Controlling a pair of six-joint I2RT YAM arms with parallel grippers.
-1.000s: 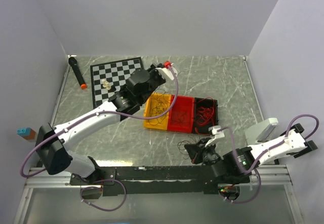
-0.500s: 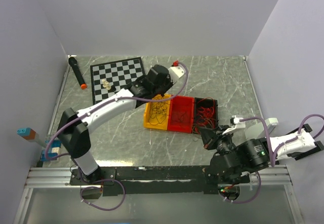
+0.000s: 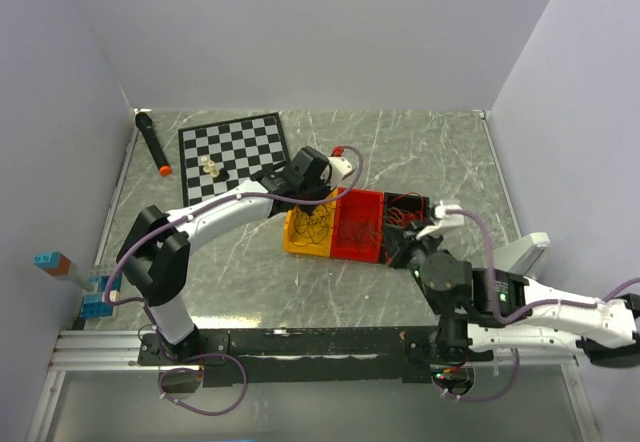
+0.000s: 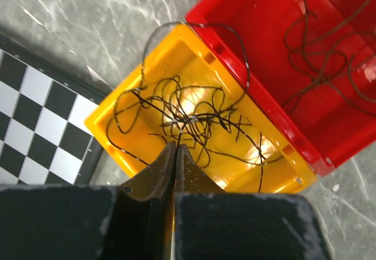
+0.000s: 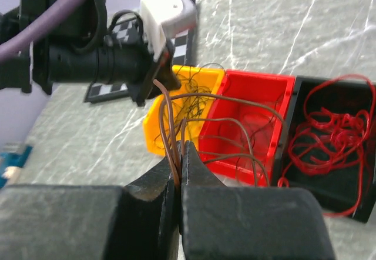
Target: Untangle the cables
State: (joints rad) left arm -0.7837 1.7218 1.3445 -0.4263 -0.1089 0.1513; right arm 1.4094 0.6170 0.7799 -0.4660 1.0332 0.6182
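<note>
Over the yellow bin (image 4: 276, 160), left end effector (image 4: 176, 146) clenched on black cables (image 4: 187, 120), right end effector (image 5: 179, 149) grasping dark cables (image 5: 166, 127) near red bin (image 5: 258, 89), red cables (image 5: 329, 127) in black bin (image 5: 335, 180).

Your right gripper (image 5: 180, 148) has carried its cables (image 5: 235, 102) a short way, up to the red bin (image 5: 264, 78). Your left gripper (image 4: 176, 147) has come nearer, over the yellow bin (image 4: 226, 176).

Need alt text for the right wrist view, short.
The right hand is shut on several thin dark cables that run up in front of the left hand above a yellow bin and across a red bin. A black bin beside them holds red cables.
</note>
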